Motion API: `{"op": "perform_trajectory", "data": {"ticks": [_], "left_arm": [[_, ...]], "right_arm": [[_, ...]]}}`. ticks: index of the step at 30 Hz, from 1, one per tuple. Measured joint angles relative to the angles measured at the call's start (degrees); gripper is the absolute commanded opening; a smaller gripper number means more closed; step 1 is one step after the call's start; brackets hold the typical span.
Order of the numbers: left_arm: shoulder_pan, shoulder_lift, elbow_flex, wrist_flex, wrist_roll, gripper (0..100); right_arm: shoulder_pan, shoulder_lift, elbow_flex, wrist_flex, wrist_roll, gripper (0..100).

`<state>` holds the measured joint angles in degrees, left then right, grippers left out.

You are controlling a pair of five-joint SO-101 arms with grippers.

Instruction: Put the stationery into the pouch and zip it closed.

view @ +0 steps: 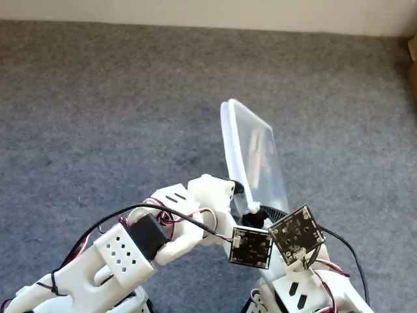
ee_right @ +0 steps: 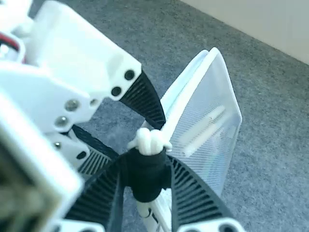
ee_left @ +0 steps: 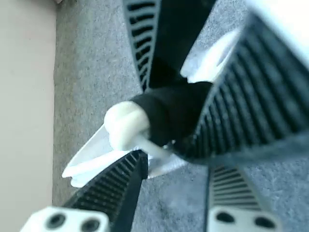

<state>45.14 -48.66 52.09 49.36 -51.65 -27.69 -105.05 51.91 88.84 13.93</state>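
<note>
— Jaws of the right gripper point(ee_right: 146, 165): what do they hold?
— They pinch the black zip pull point(ee_right: 145, 178), just under its white knot point(ee_right: 152, 141), at the near end of the pouch point(view: 257, 153).
— And the left gripper point(view: 242, 194)?
— Right beside it, at that same end of the zip edge; not gripping yet, its jaws still open.
— The pouch itself?
— Tilted up on edge over the grey carpet point(view: 98, 98), pale stationery point(ee_right: 205, 126) showing through its clear wall.
</note>
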Motion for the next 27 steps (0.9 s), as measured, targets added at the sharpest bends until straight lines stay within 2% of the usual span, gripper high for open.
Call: {"op": "perform_trajectory", "data": {"ticks": [3, 7, 14, 20, 27], "left_arm": [[0.0, 0.0, 0.1, -0.4, 0.0, 0], [0.0, 0.8, 0.1, -0.4, 0.8, 1], [-0.1, 0.1, 0.2, -0.4, 15.6, 1], [-5.2, -6.4, 0.3, -0.4, 30.8, 1], [-9.8, -14.2, 0.3, 2.6, 41.8, 1]], "right_arm": [[0.0, 0.0, 0.0, 0.0, 0.0, 0.5], [0.1, -0.1, 0.0, 0.0, 0.0, 0.5], [0.3, -0.2, -0.1, -0.8, 0.0, 0.5], [10.1, -0.2, -0.1, -7.9, 0.0, 0.5], [11.3, -0.1, 0.0, -12.7, 0.0, 0.5]]}}
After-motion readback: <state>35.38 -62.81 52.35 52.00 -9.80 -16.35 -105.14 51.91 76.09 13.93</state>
